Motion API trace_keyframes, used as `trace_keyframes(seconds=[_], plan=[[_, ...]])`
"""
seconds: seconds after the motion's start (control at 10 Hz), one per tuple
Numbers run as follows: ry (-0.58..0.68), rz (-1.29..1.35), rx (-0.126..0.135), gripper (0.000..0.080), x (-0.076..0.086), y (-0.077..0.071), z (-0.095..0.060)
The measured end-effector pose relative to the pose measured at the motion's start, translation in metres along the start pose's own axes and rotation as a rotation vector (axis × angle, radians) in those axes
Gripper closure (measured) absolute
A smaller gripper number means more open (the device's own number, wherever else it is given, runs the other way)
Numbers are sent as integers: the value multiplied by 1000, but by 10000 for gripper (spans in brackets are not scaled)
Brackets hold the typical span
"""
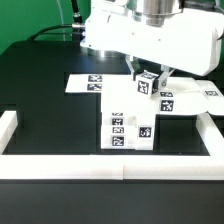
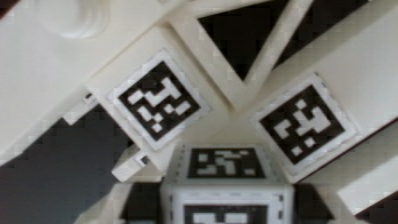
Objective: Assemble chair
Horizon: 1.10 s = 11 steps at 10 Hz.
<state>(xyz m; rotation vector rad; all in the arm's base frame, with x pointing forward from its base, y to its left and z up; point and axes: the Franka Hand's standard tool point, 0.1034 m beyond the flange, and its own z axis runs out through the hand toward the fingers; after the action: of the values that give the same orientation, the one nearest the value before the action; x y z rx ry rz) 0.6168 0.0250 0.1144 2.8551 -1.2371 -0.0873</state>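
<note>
The pincer [image 1: 149, 72] has its jaws drawn narrow, apparently clamped on a small tagged cube above the cross-braced frame [image 1: 150, 86], which lies roughly flat. The seat block [image 1: 130, 130] sits on the black counter [image 1: 50, 120], nearer and toward the exterior view's left of the frame. Whether the 2 touch is unclear. Fastening them likely means turning the held cube.

A robotics lab: a robot arm [image 1: 150, 35] hangs over a black, rail-edged worktop [image 1: 40, 105] carrying a marker board [image 1: 78, 85] and chair parts [image 1: 130, 130] stuck with square tags.
</note>
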Motion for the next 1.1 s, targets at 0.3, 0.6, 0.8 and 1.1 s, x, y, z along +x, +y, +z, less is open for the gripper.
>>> trace_keyframes(seconds=[0.3, 0.6, 0.8, 1.1], plan=[[-2, 199, 6, 512, -1, -2, 0], [-6, 394, 9, 512, -2, -3, 0], [-6, 520, 16, 512, -3, -5, 0], [-5, 758, 48, 512, -3, -9, 0]])
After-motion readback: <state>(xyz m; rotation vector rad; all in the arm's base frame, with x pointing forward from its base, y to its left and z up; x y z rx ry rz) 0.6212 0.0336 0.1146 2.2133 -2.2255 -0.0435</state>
